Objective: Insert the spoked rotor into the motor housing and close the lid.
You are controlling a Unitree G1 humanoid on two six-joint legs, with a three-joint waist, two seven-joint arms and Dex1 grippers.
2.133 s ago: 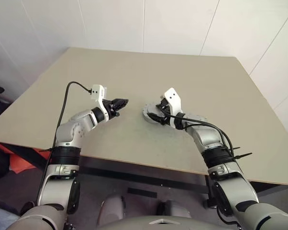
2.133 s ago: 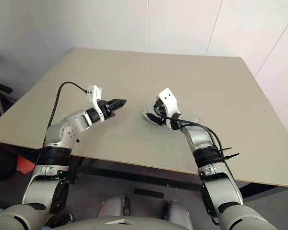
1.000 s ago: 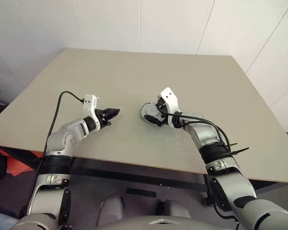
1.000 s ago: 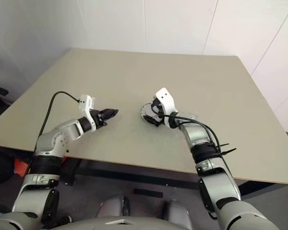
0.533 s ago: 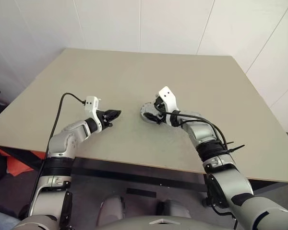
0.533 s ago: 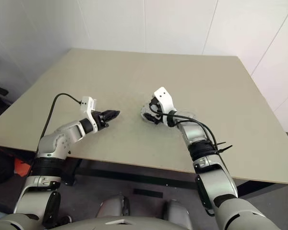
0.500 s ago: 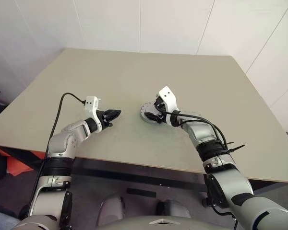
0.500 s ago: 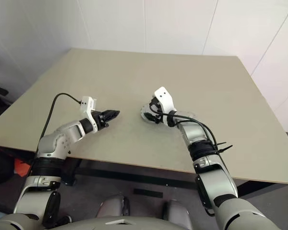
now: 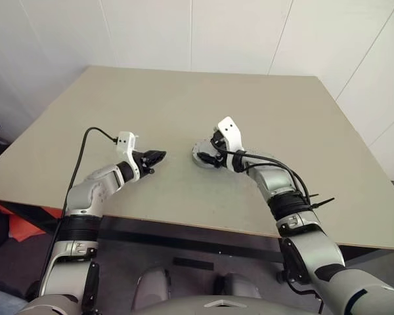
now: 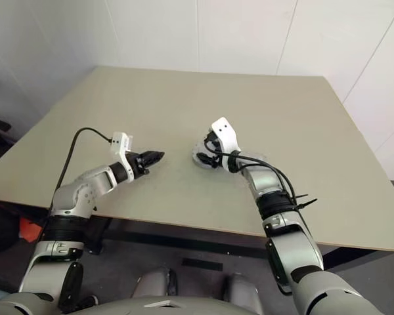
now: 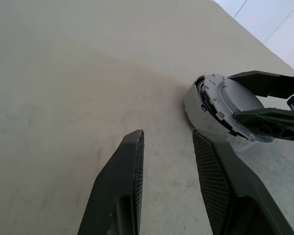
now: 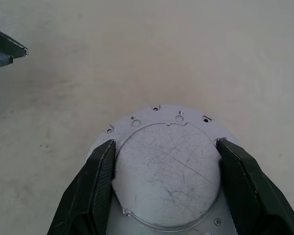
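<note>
- Looking at the head views, I find the lid (image 9: 205,155) just right of frame centre on the table (image 9: 184,98), seated on the motor housing (image 11: 193,100) — in the left wrist view the lid sits slightly cocked over the silvery cup.
- My right gripper (image 12: 164,169) is the nearer hand by far: its two black fingers (image 12: 95,183) stand apart with the round lid face between them, each pad at the rim on opposite sides. I cannot tell whether they press or merely flank it.
- My left gripper (image 9: 156,157) hovers left of centre, well apart from the housing, pointing toward it; its fingers (image 11: 125,186) are a little apart with nothing but bare table between them.
- The spoked rotor is hidden — I judge it is under the lid, though I cannot confirm that.
- What matters next is the lid's tilt against the housing: I judge the right hand must level it and press straight along the cup's axis, or it may jam.
</note>
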